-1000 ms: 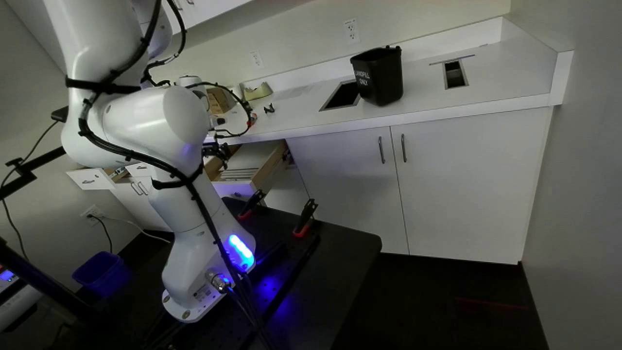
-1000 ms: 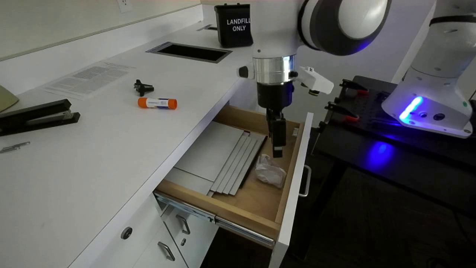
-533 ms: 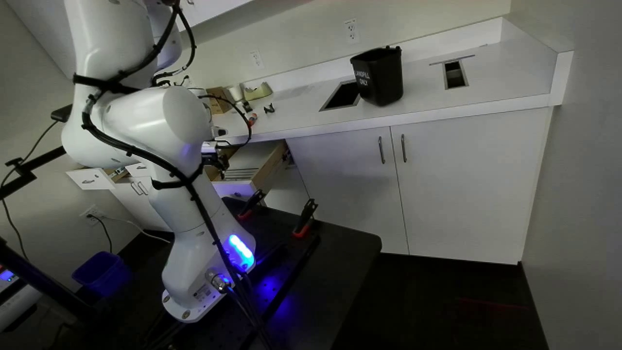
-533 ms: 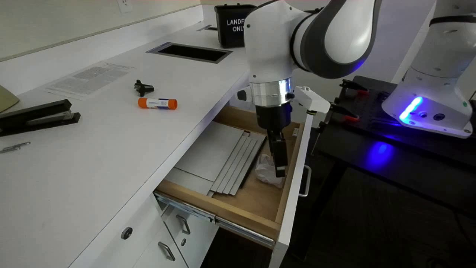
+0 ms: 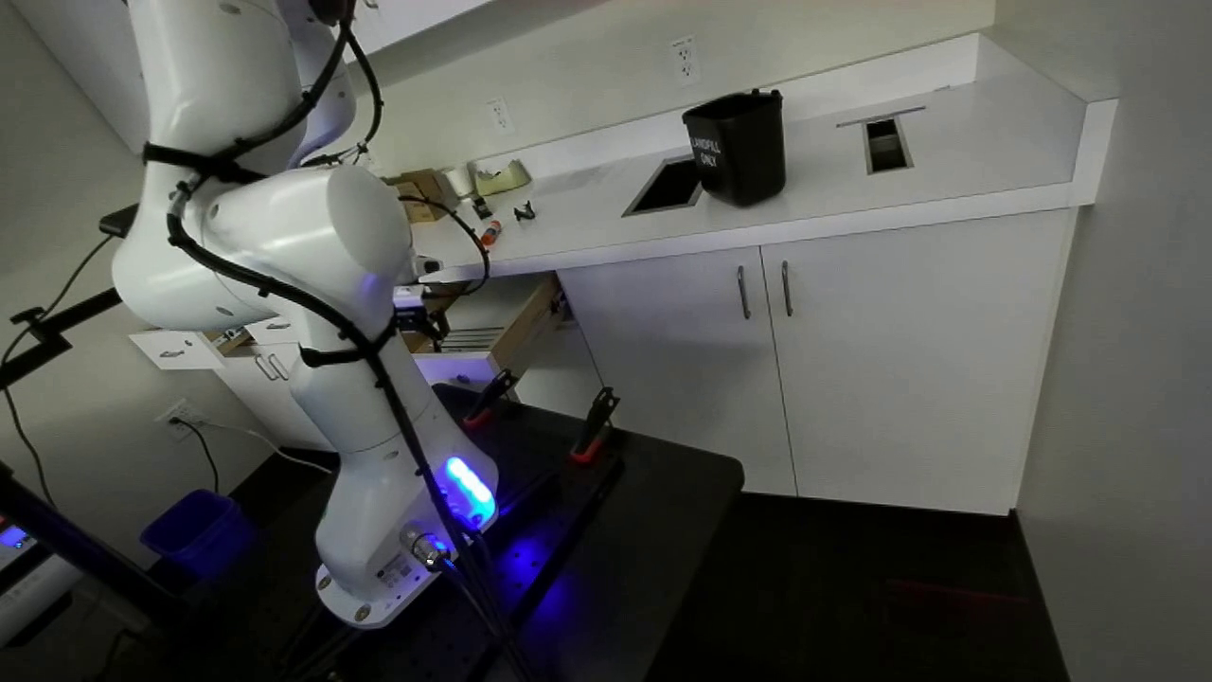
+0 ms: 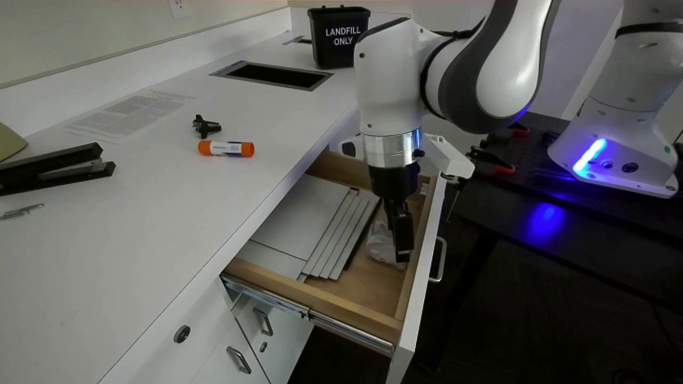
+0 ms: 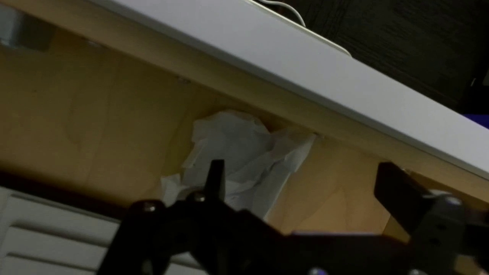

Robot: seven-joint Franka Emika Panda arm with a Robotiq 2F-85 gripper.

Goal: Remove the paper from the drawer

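Drawer (image 6: 341, 312) found pulled out from under the white bench (image 6: 160, 229). Subject paper (image 7: 244, 160), a single crumpled piece, lies on the drawer's floor, just beside the inner side of the drawer's front (image 7: 305, 63); removal not yet effected. Light grey panels (image 6: 299, 213), stacked in overlapping steps, occupy the drawer's rear part.

Hand (image 7: 301, 175) hangs over the drawer's front strip, fingers (image 7: 397, 198) spread well apart, released, holding nothing. Depth below the drawer's rim and any contact with the paper could not be established. Step judged to be the last approach ahead of a grasp.

Risks noted:

Alignment. In the wrist view one finger (image 7: 216, 179) overlaps the paper; the other stands toward the drawer's side wall, past bare wood. If lowered so, the hand may pin the paper flat or catch only an edge.

Clearance. The strip between panels and drawer front is narrow. A sideways error could jam a fingertip on the front or shift the drawer itself.

Material. Paper so loosely crumpled will likely yield; a shallow bite on one fold could tear or slip free during the lift.

Extraction. A straight upward exit is called for. Drift toward the drawer's rear could strike the bench edge; drift outward could scrape the paper off on the drawer's front.
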